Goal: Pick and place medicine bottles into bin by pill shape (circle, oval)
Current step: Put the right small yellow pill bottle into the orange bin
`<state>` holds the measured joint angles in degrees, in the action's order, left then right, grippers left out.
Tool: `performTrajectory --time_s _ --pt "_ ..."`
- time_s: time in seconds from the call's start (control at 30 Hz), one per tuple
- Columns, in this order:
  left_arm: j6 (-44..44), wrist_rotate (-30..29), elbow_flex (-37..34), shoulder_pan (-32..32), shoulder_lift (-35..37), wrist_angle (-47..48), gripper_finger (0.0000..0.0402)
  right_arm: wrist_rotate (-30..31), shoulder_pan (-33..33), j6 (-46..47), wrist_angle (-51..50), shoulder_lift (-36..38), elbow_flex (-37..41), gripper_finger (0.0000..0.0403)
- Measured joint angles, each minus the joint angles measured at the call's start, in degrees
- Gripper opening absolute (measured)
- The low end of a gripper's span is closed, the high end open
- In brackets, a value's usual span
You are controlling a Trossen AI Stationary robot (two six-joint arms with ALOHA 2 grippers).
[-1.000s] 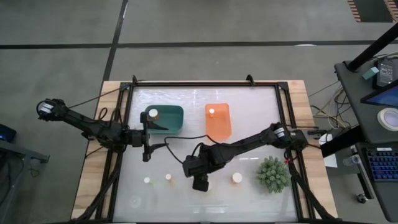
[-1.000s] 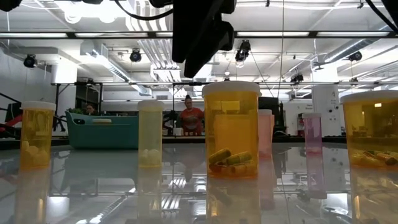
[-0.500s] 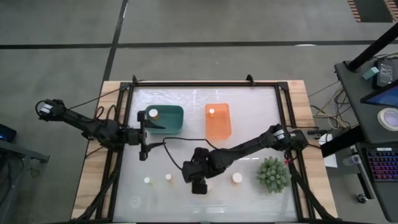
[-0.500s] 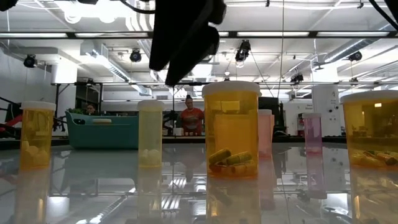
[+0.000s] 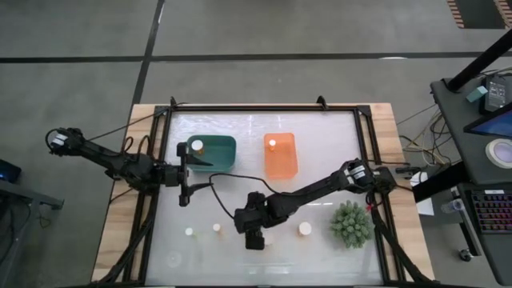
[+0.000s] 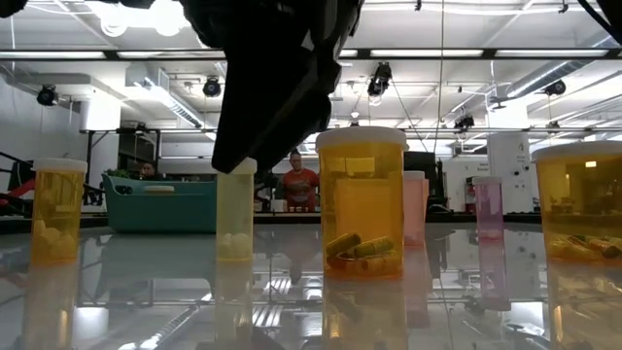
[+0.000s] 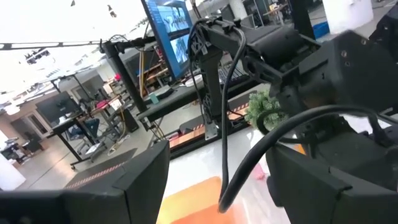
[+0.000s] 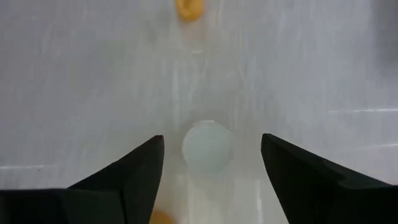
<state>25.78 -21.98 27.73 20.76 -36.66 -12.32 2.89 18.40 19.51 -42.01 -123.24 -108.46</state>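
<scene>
- One medicine bottle [image 5: 197,146] already stands in the teal bin [image 5: 224,154] at the far left of the table [image 5: 320,144], against the bin's left end.
- A second bottle [image 5: 273,144] stands in the orange bin [image 5: 282,164], just right of the teal one, near its far end.
- By my reading, two bottles are sorted; the rest wait along the near side of the table.
- Still loose in the high view are two small bottles at near left, one [image 5: 190,232] white-capped and one [image 5: 216,228] beside it, plus a wider bottle [image 5: 305,229] to the right, just left of the spiky green plant [image 5: 351,224].
- The low view shows more bottles standing than the overhead count, among them a wide one [image 6: 361,199] holding oval capsules and a slim one [image 6: 235,209] with pale round pills at its bottom, so sorting looks well short of half done.
- The right end effector [image 5: 253,238] hangs low over the near middle of the table; in its wrist view its fingers are spread wide with a white-capped bottle [image 8: 206,146] between them, not yet gripped.
- That bottle looks like the next one to be picked; its pill shape cannot be read from above.
- The left end effector [image 5: 185,186] waits just near of the teal bin, fingers apart and holding nothing.
</scene>
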Motion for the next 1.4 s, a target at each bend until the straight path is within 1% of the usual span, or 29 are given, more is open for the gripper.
performTrajectory --time_s 0.6,0.67,0.87,1.03,1.17,1.33,1.4 --pt "0.0 0.0 0.0 0.0 0.0 0.0 0.0251 -0.3 -0.4 0.9 2.0 0.1 1.4 0.0252" --pt "0.0 0.0 0.0 0.0 0.0 0.0 0.0251 -0.3 -0.4 0.9 2.0 0.1 1.4 0.0238" --pt "0.0 0.0 0.0 0.0 0.0 0.0 0.0251 -0.4 -0.4 0.9 2.1 0.1 1.4 0.0169" --pt "0.0 0.0 0.0 0.0 0.0 0.0 0.0251 -0.4 -0.4 0.9 2.1 0.1 1.3 0.0131" --pt "0.0 0.0 0.0 0.0 0.0 0.0 0.0251 -0.4 -0.4 0.6 2.0 0.6 1.1 0.0114" --pt "0.0 -0.1 0.0 0.0 0.0 -0.1 0.0251 0.1 -0.4 0.2 0.3 2.9 1.0 0.0116" --pt "0.0 -1.1 0.0 0.0 0.0 -0.1 0.0251 0.1 -0.4 0.1 -1.5 3.8 1.0 0.0116"
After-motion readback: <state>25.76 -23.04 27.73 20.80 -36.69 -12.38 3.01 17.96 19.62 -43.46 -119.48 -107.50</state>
